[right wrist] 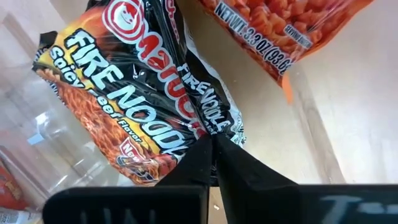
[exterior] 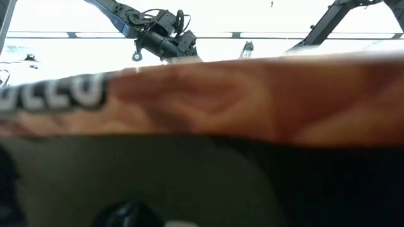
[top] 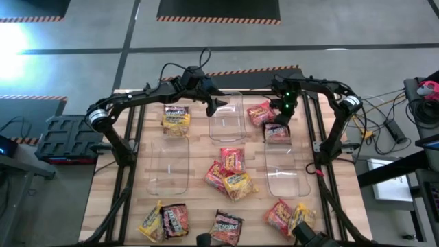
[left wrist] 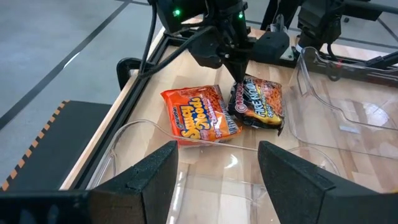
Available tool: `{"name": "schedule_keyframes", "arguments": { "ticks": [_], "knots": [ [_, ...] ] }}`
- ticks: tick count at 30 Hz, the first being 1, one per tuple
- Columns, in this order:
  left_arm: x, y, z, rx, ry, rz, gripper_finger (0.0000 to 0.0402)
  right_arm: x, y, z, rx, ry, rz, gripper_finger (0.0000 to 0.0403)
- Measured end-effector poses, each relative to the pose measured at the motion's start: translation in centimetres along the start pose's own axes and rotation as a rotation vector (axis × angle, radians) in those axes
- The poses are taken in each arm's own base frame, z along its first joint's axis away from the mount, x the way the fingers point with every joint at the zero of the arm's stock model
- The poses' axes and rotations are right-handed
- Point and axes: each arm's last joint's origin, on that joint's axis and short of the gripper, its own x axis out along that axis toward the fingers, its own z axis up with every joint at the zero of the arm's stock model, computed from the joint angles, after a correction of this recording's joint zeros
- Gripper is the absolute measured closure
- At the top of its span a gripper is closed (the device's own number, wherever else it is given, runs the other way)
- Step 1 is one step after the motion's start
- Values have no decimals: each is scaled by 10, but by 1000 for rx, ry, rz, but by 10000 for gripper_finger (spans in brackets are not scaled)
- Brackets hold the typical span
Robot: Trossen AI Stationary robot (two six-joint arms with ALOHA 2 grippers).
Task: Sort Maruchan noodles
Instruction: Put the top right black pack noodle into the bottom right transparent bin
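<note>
My right gripper [top: 281, 122] is shut on a dark Fire Noodle packet [top: 276, 132] at the table's far right, by the far end of the right clear bin [top: 287, 171]. A red packet [top: 260, 112] lies flat on the table beside it. My left gripper [top: 214, 104] hovers open over the far middle bin [top: 227, 118], touching nothing. Its wrist view shows its fingers spread [left wrist: 217, 165], with the dark packet [left wrist: 258, 102] and the red packet [left wrist: 199, 115] ahead. Other red, yellow and dark packets lie on the table nearer the front. My right gripper [right wrist: 212, 140] pinches the dark packet by a crinkled edge [right wrist: 202, 121] between its two fingertips. The fingers [left wrist: 239, 65] come from above, pointing down. The packet hangs tilted below them; whether its lower end [left wrist: 277, 124] touches the table or the bin rim, I cannot tell.
A third clear bin [top: 169, 165] lies left of centre. Yellow and dark packets [top: 176, 118] sit far left, a cluster [top: 230, 173] lies mid-table, and more packets [top: 164, 221] [top: 288, 218] line the near edge. In the low view a blurred packet [exterior: 202, 94] blocks the table.
</note>
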Motion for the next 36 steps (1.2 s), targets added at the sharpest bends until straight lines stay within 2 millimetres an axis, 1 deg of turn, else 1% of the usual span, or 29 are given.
{"name": "schedule_keyframes", "arguments": {
  "ticks": [5, 14, 18, 24, 31, 36],
  "knots": [
    [0, 0, 0, 0, 1, 0, 196, -4, 1, 1, 1, 1, 5, 395],
    [0, 0, 0, -2, 5, 0, 196, -9, 6, -6, 26, 75, 47, 395],
    [0, 0, 0, -2, 5, 0, 196, -14, 7, -4, 23, 59, 52, 395],
    [0, 0, -1, -6, 5, 0, 196, -28, 12, 4, 9, -39, 126, 395],
    [0, 0, -1, -4, 10, -1, 196, -40, 26, 12, -34, -68, 118, 395],
    [1, -3, -1, 2, 9, -17, 196, -39, 39, 16, -79, -60, 109, 395]
  ]
}}
